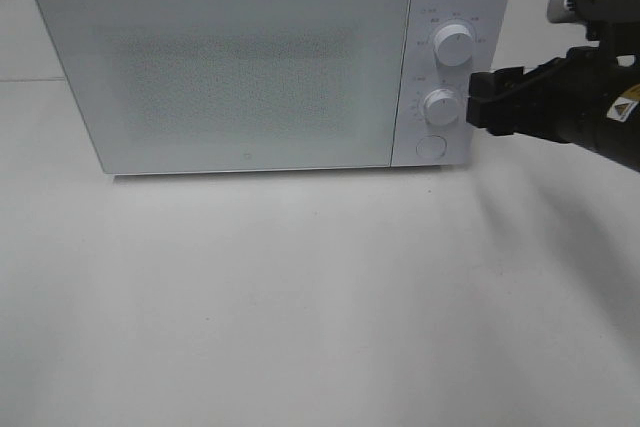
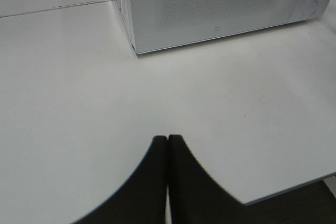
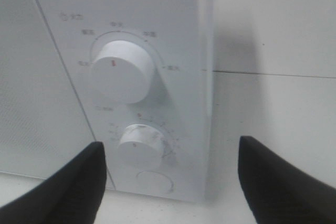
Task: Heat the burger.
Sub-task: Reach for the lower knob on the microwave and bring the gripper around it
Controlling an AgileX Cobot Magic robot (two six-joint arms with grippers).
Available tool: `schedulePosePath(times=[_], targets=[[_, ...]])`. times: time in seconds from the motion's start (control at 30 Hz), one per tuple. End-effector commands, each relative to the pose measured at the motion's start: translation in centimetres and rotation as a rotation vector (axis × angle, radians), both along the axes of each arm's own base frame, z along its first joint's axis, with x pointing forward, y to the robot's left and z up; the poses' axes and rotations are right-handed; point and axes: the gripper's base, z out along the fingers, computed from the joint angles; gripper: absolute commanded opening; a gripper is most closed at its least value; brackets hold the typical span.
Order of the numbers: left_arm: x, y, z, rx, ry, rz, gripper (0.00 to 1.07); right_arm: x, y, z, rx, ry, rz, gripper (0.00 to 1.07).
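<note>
The burger is out of view. A white microwave (image 1: 250, 67) stands at the back of the table with its door shut. On its control panel sit an upper knob (image 1: 455, 47), a lower knob (image 1: 441, 106) and a round button (image 1: 431, 147). My right gripper (image 1: 478, 102) hovers just right of the lower knob, open and holding nothing. The right wrist view shows its fingertips spread on either side of the lower knob (image 3: 140, 145), a short way in front of it. My left gripper (image 2: 168, 139) is shut and empty, high over the table in front of the microwave (image 2: 210, 3).
The white table (image 1: 300, 297) spreads in front of the microwave. Its edge (image 2: 294, 187) shows in the left wrist view, close to the left gripper. The microwave's button (image 3: 154, 182) lies under the lower knob.
</note>
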Motion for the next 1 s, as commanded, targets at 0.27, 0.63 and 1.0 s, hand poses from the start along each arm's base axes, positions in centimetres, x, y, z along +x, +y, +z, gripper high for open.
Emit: schedulePosePath(times=[0.27,0.63,1.0], targets=[[-0.3,0.0,0.0,-0.014,-0.030,-0.002,0.00,0.1,3.6,-2.4,-0.012,-0.095,0.015,0.67],[-0.3,0.0,0.0,-0.014,-0.030,-0.002,0.00,0.8,4.0,-5.0,-0.040,-0.128,0.002,0.67],[-0.3,0.0,0.0,-0.014,-0.030,-0.002,0.00,2.7,4.9,-5.2,-0.028,-0.149,-0.005,0.67]])
